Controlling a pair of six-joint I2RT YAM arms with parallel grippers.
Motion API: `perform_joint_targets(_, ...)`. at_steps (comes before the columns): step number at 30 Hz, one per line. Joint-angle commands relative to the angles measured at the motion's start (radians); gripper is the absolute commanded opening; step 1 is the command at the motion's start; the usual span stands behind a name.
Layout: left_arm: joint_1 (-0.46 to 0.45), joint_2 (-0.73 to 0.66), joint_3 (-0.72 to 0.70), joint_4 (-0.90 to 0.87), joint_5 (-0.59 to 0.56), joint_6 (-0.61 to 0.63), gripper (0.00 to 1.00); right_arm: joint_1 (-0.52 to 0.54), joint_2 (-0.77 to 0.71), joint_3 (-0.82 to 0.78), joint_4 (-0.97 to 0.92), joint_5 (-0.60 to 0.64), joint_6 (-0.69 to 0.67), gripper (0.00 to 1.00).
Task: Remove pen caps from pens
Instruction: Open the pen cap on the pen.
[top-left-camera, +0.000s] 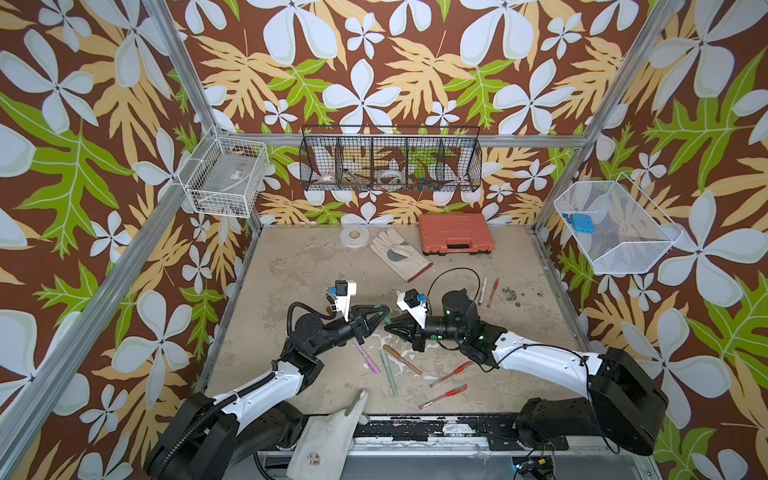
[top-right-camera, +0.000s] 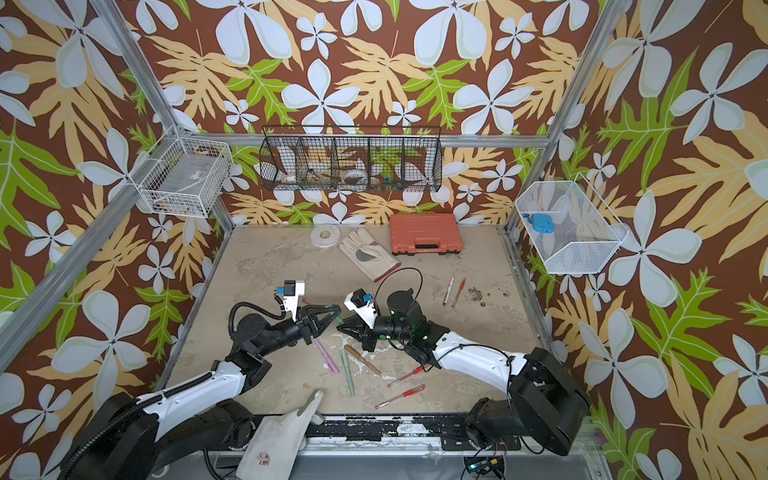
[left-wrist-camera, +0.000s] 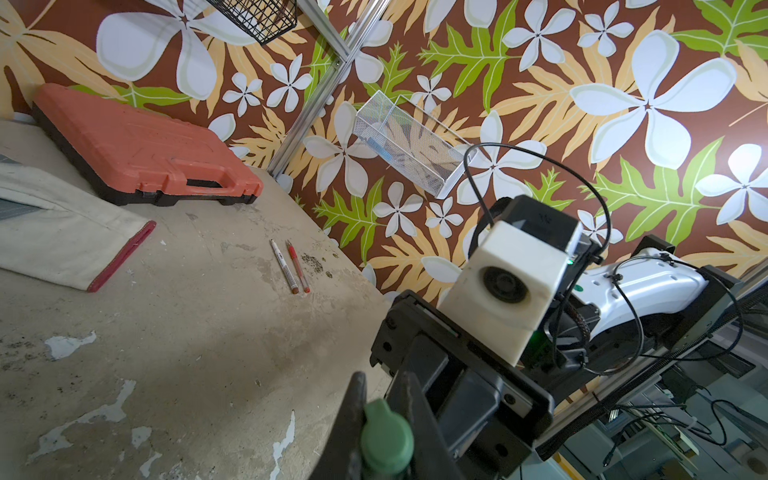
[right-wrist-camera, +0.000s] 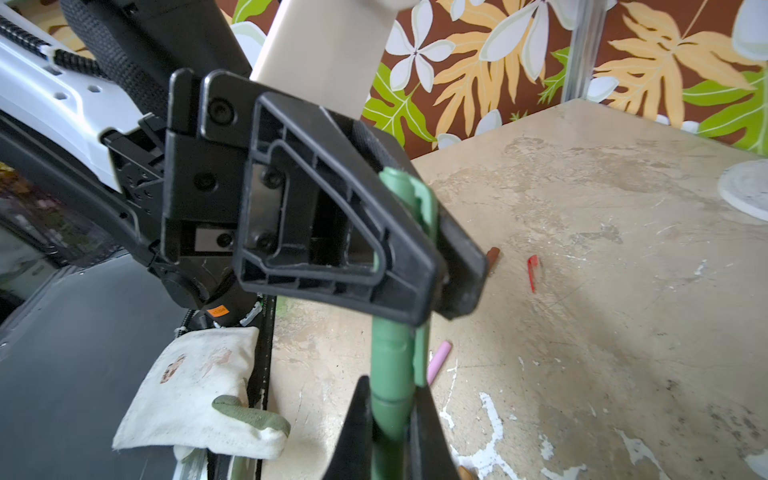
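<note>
Right wrist view has the best look: the dark green pen (right-wrist-camera: 390, 365) is up off the table (right-wrist-camera: 602, 291), stretched between both arms. The right gripper (right-wrist-camera: 390, 419) is clamped on the barrel end, and the left gripper (right-wrist-camera: 440, 286) is squeezed tight on the cap (right-wrist-camera: 424, 199), the bit with the clip, which isn't pulled off yet. In both top views the grippers meet nose to nose over mid-table. Lying flat below them are the pink pen (top-left-camera: 365, 357), pale green pen (top-left-camera: 388, 372) and brown pen (top-left-camera: 402, 359), with two red gel pens (top-left-camera: 451, 374) nearer the front. Another pair of pens (top-left-camera: 482, 291) sits side by side, well apart.
</note>
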Motion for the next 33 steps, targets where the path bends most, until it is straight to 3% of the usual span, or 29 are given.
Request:
perform_joint_targets(1, 0.019, -0.008, -0.002, 0.092, -0.114, 0.0, 0.0, 0.018, -0.023, -0.03, -0.096, 0.221, -0.045, 0.0)
perform_joint_targets(4, 0.038, -0.017, -0.02, 0.102, -0.14, -0.018, 0.0, 0.042, -0.03, -0.043, -0.095, 0.373, -0.08, 0.0)
perform_joint_targets(8, 0.06, -0.003, -0.031, 0.125, -0.14, -0.04, 0.0, 0.069, -0.024, -0.042, -0.106, 0.445, -0.117, 0.0)
perform_joint_targets(26, 0.066, -0.018, -0.022, 0.122, -0.107, -0.028, 0.0, 0.062, 0.142, 0.061, -0.244, -0.032, -0.183, 0.0)
perform_joint_targets(33, 0.066, -0.022, -0.02, 0.121, -0.101, -0.021, 0.0, -0.001, 0.149, 0.043, -0.201, -0.176, -0.132, 0.0)
